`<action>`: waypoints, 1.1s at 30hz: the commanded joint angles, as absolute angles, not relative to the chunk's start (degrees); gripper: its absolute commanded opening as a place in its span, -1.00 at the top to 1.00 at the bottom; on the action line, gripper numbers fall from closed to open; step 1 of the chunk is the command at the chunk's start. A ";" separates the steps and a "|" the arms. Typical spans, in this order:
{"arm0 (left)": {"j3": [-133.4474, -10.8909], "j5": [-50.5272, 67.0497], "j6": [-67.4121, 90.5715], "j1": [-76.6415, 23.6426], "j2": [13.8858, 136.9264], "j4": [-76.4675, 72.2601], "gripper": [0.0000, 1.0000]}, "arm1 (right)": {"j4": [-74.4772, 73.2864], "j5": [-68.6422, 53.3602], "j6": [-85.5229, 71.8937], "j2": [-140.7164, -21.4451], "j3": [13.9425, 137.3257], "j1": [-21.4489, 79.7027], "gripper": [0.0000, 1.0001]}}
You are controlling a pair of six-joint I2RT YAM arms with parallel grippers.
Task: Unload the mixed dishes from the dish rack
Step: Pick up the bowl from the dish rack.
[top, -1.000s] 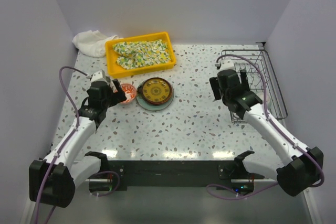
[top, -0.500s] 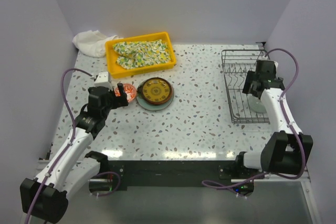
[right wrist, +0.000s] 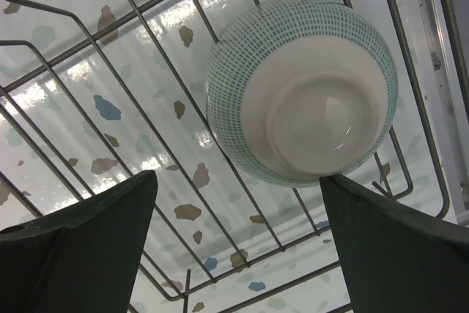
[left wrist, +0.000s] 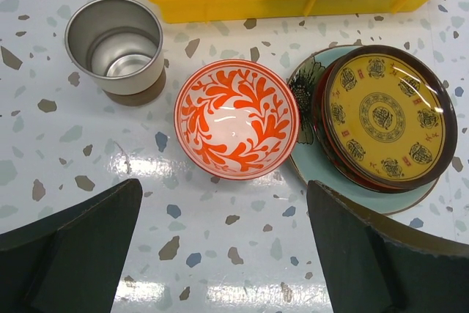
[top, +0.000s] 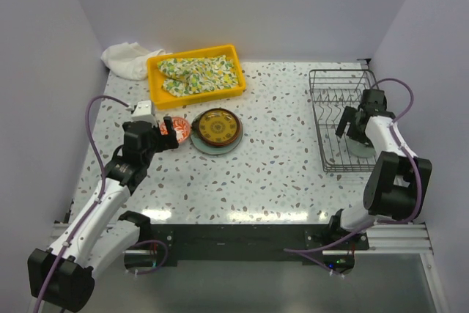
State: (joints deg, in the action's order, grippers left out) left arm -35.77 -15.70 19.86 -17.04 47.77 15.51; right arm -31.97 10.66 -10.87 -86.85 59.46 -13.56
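The dish rack (top: 344, 72) stands at the right and holds an upside-down celadon bowl (top: 359, 146), which also shows in the right wrist view (right wrist: 304, 89). My right gripper (top: 350, 124) hangs open over the rack wires (right wrist: 246, 262), just short of the bowl, and holds nothing. On the table at the left are a red-patterned white bowl (left wrist: 236, 119), a small cup (left wrist: 113, 45) and a brown-yellow plate (left wrist: 385, 115) stacked on a pale green-blue plate (left wrist: 322, 174). My left gripper (left wrist: 223, 247) is open and empty, just in front of the red bowl (top: 179, 130).
A yellow tray (top: 154, 78) with a floral cloth (top: 199, 72) sits at the back left, with a white cloth (top: 124, 60) beside it. Grey walls close in the table on three sides; the rack stands near the right wall.
My right arm has swung from left of the rack to over it, above the celadon bowl. My left gripper has risen a little but stays by the red bowl.
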 commanded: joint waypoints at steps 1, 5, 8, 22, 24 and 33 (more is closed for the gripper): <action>-35.68 -17.31 18.54 -17.31 47.81 13.09 -0.99 | -28.83 7.56 -8.09 -87.45 62.93 -13.62 -0.94; -35.68 -17.49 18.54 -17.23 47.99 13.01 -0.99 | -28.04 3.88 -5.19 -87.89 64.33 -13.62 -0.95; -35.77 -17.31 18.63 -17.23 48.08 12.92 -0.99 | -26.46 1.06 -2.99 -87.72 64.34 -13.62 -0.97; -35.51 -17.23 18.72 -17.23 46.32 13.01 -1.00 | -20.75 22.57 20.09 -77.78 55.82 -9.23 -0.97; -35.42 -17.31 18.63 -17.31 45.79 13.01 -0.99 | -18.02 23.46 27.73 -78.22 53.89 -8.35 -0.97; -35.24 -18.10 18.54 -17.32 44.65 13.18 -0.99 | -14.50 15.48 50.88 -78.66 49.30 -9.23 -0.97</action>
State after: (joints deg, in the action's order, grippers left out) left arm -35.73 -16.56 19.86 -17.06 45.52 15.49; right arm -17.87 18.20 37.93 -78.48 48.69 -8.49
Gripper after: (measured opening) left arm 0.997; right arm 0.986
